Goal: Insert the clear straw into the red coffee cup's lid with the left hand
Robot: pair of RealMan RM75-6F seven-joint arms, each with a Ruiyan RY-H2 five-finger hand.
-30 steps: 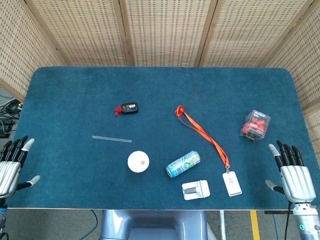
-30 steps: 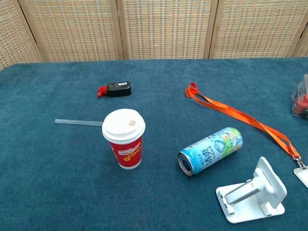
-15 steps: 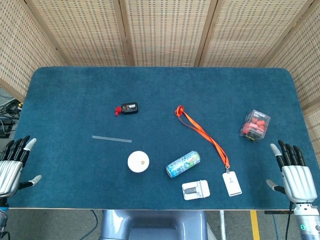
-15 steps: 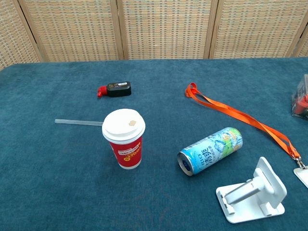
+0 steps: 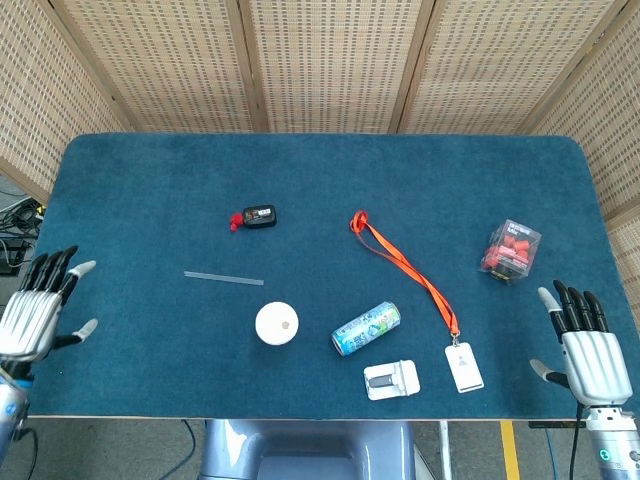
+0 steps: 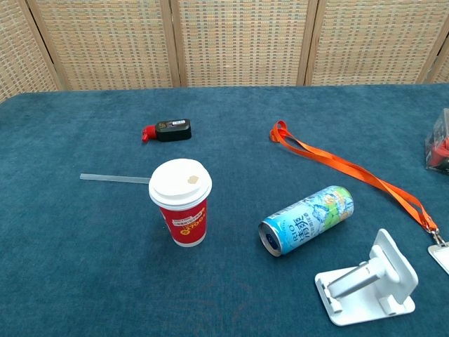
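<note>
Left hand (image 5: 40, 304) moved up-table | fingers spread, empty | straw (image 5: 223, 278) flat behind cup (image 6: 181, 201)

A table (image 5: 150, 180) covered in deep blue carpet-like cloth fills the scene. Behind its far edge stand woven rattan screen panels (image 5: 330, 60) in pale wooden frames. Grey floor (image 5: 110, 450) shows below the near edge, with dark cables (image 5: 15, 235) lying at the left side.
</note>
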